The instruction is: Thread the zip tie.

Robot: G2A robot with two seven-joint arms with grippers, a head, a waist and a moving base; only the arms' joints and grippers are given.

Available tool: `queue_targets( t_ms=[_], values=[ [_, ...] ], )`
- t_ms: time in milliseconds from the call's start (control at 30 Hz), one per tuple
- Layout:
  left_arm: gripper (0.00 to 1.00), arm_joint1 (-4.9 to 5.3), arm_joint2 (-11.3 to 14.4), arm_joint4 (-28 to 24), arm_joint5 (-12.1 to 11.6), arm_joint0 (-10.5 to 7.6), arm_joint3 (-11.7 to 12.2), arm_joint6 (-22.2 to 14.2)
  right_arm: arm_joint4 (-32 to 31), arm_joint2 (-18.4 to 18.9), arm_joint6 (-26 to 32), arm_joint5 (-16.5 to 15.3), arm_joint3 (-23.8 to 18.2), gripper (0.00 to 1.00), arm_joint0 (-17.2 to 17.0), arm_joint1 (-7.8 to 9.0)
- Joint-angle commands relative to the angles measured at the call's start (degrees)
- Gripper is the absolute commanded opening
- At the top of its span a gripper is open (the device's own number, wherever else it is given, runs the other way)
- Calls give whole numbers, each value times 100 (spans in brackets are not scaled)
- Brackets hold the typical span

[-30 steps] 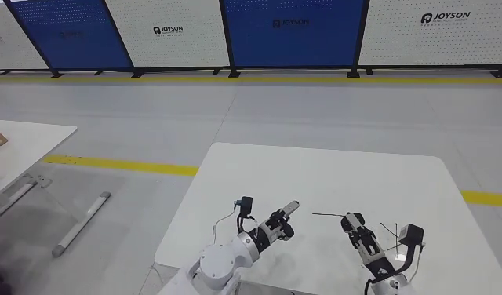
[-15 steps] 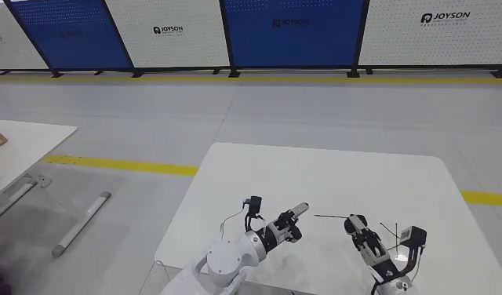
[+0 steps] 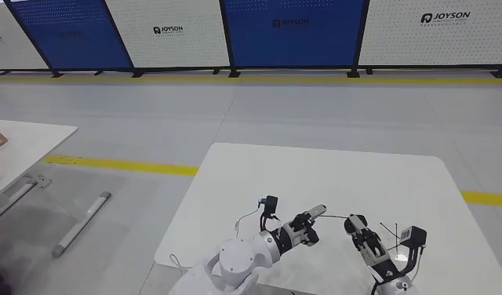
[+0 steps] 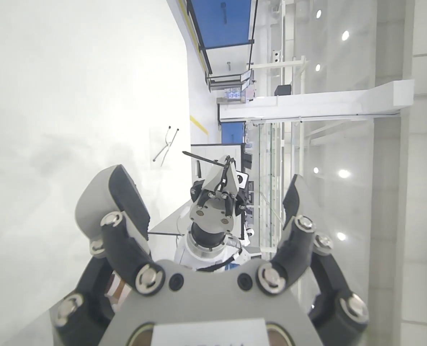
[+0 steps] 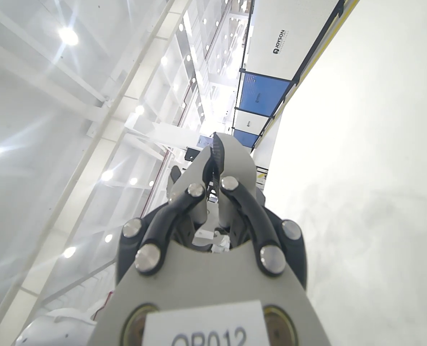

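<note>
**Approach for the second grasp.** The right end effector is pressed together on the zip tie and holds it above the near part of the bench. The strap juts out sideways from the right end effector toward the left end effector. The left end effector has its fingers spread and holds nothing. It faces the right end effector, with the strap's free tip just beside its fingertips. Spare ties lie loose on the bench, on the side of the right end effector away from the left one. Which end of the strap is pinched cannot be told.

Judged step: taking the free end, before any threading. The next move calls for centring the thin, flexible strap between the spread fingers, then closing without knocking it aside.
</note>
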Motion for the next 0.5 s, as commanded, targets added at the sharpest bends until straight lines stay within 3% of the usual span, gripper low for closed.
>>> queue_targets(
  t_ms=[0,167,267,467],
  values=[
    [100,-62,144,-119,13,-207,175,168,0,0,0,0,0,0,0,0],
    [100,-62,144,-119,13,-207,175,168,0,0,0,0,0,0,0,0],
    [100,-62,144,-106,4,-206,181,179,101,-43,231,175,12,0,33,-2],
    [100,-97,227,4,-115,-193,227,526,7,-215,115,255,57,0,143,-46]
  ],
)
